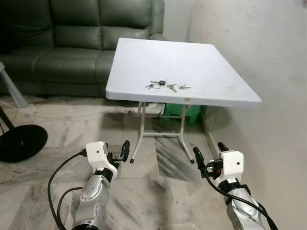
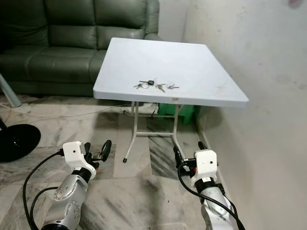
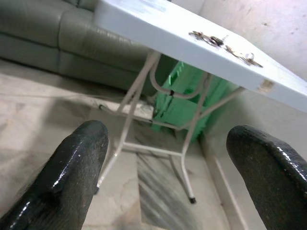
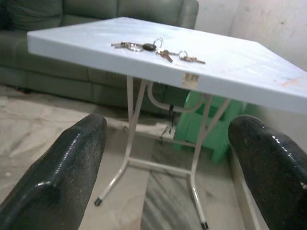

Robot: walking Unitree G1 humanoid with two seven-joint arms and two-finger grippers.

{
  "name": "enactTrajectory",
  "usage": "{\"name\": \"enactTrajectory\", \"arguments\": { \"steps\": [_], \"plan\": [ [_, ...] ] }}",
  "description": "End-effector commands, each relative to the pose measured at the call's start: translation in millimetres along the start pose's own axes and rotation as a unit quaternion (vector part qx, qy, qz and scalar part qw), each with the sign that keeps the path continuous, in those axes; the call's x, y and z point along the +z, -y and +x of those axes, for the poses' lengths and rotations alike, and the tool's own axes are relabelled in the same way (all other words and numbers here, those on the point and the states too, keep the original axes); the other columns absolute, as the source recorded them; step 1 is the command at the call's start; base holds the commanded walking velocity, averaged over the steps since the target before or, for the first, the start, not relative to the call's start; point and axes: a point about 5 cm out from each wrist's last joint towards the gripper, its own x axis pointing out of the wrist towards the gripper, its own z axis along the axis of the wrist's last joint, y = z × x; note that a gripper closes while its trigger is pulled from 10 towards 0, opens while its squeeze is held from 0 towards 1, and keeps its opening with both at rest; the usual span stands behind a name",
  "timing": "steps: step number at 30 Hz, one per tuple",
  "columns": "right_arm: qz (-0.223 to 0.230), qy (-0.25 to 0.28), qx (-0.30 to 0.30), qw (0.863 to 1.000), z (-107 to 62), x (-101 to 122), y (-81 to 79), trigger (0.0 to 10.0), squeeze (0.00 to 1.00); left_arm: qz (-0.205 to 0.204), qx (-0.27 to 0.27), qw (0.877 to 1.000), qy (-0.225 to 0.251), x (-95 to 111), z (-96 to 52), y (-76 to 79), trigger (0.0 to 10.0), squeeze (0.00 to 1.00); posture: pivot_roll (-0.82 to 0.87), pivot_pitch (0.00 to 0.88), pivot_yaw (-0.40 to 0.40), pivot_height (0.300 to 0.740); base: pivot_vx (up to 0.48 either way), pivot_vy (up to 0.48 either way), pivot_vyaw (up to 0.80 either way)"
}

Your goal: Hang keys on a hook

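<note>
A white folding bench (image 1: 192, 62) stands ahead on white metal legs (image 1: 139, 129), its right edge close to a pale wall (image 1: 268, 57). A bunch of keys (image 1: 165, 85) lies spread flat on the bench top near its near edge, about midway along that edge; one key has a dark head, the rest are silver on rings. A dark green leather sofa (image 1: 72, 43) stands beyond and to the left of the bench, its right end behind the bench's far left corner. A green plastic object (image 1: 194, 114), seemingly a stool or crate, sits on the floor under the bench by the wall. A round black base (image 1: 21, 142) rests on the marble floor (image 1: 158, 187) at far left. The left gripper (image 1: 120, 152) is held in front of the robot, short of the bench and slightly above the level of its top, fingers (image 3: 72, 177) spread apart and holding nothing. The right gripper (image 1: 209, 154) is at similar height on the right, fingers (image 4: 67, 172) likewise spread apart and empty. Both grippers are well apart from the keys. Black cables (image 1: 60, 182) run along both arms.
</note>
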Motion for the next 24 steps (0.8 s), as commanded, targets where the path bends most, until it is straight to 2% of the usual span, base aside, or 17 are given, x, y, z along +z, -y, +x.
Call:
{"name": "enactTrajectory", "arguments": {
  "steps": [1, 15, 24],
  "plan": [
    [-0.007, 0.003, -0.012, 1.0, -3.2, 3.0, 8.9, 10.0, 0.0, -0.003, -0.014, 1.0, -0.001, -1.3, 3.5, 11.8, 10.0, 0.0, -0.01, 0.0, -0.078, 0.74, 0.412, 0.0, 0.0],
    [-0.022, -0.002, -0.004, 1.0, -2.2, 3.0, 8.0, 10.0, 0.0, -0.001, -0.018, 1.0, -0.002, -1.3, 5.6, 13.7, 10.0, 0.0, -0.01, 0.0, -0.077, 0.74, 0.413, 0.0, 0.0],
    [-0.029, -0.003, 0.001, 1.0, -3.0, 3.0, 6.6, 10.0, 0.0, -0.001, -0.017, 1.0, -0.003, -1.6, 5.8, 13.8, 10.0, 0.0, -0.01, 0.0, -0.077, 0.74, 0.412, 0.0, 0.75]
  ]
}}
